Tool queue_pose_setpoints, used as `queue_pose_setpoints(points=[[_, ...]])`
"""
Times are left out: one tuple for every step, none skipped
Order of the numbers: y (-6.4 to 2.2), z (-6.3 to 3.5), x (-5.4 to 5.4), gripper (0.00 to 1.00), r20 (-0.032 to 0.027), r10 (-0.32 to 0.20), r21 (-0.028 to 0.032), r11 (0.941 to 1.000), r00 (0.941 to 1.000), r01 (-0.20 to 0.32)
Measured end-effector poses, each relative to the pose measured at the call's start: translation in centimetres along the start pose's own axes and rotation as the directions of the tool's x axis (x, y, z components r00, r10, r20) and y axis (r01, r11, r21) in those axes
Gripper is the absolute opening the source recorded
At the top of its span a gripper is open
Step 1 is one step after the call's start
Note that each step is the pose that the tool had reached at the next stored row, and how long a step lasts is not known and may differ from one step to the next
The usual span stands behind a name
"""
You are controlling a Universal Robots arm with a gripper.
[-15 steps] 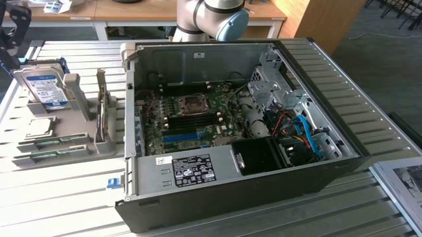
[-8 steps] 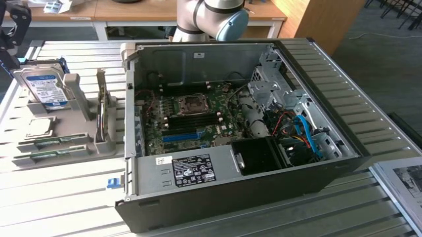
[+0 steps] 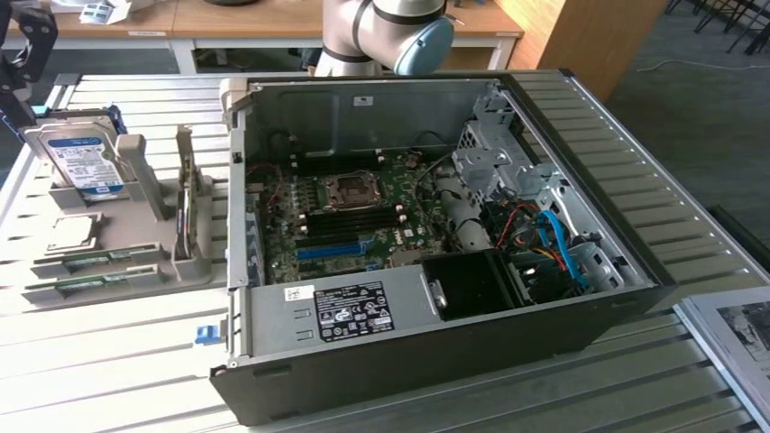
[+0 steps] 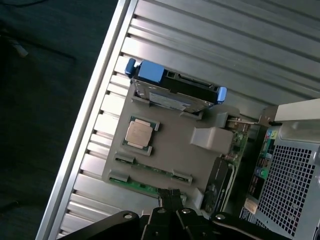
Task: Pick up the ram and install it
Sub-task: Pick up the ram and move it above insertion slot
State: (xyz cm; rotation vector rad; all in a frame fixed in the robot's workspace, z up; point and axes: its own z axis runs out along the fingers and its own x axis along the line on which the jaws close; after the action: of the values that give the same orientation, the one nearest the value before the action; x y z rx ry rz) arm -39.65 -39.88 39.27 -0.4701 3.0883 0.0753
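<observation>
Two ram sticks, thin green boards, lie flat side by side in slots of the grey holder tray (image 3: 144,271) on the exterior view's left: one ram stick (image 3: 106,260), the other ram stick (image 3: 87,283). From the wrist they appear as a green ram stick (image 4: 152,168) and a second ram stick (image 4: 141,185) at the tray's (image 4: 170,140) near rim. My gripper (image 4: 171,196) hangs well above that rim, its black fingers pressed together and holding nothing. The open computer case (image 3: 601,316) holds the motherboard (image 3: 349,216) with dark memory slots.
The tray also carries an upright hard drive (image 3: 82,162) (image 4: 172,97), a square processor chip (image 3: 75,232) (image 4: 139,133) and upright cards (image 3: 184,212). The arm's elbow joint (image 3: 391,32) stands behind the case. A slatted metal table (image 3: 108,361) lies underneath, with its edge (image 4: 85,135) beside the tray.
</observation>
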Motion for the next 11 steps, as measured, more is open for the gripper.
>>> queue_pose_setpoints(points=[[0.0,0.0,0.0,0.1,-0.0004,-0.009,-0.0002,1.0,1.0,0.009],[0.0,0.0,0.0,0.1,-0.0008,-0.019,-0.0005,0.9998,0.9998,0.019],[0.0,0.01,0.0,0.1,-0.0013,-0.029,-0.0007,0.9996,0.9996,0.029],[0.0,0.01,0.0,0.1,-0.0018,-0.039,-0.0009,0.9992,0.9992,0.039],[0.0,0.02,0.0,0.1,-0.0021,-0.049,-0.0012,0.9988,0.9988,0.049],[0.0,0.02,0.0,0.1,-0.0025,-0.058,-0.0015,0.9983,0.9983,0.058],[0.0,0.02,0.0,0.1,-0.0029,-0.068,-0.0017,0.9977,0.9977,0.068],[0.0,0.02,0.0,0.1,-0.0033,-0.077,-0.002,0.997,0.997,0.077],[0.0,0.02,0.0,0.1,-0.0037,-0.086,-0.0022,0.9963,0.9963,0.086],[0.0,0.02,0.0,0.1,-0.0042,-0.096,-0.0025,0.9954,0.9954,0.096],[0.0,0.03,0.0,0.1,-0.0046,-0.105,-0.0028,0.9945,0.9945,0.105]])
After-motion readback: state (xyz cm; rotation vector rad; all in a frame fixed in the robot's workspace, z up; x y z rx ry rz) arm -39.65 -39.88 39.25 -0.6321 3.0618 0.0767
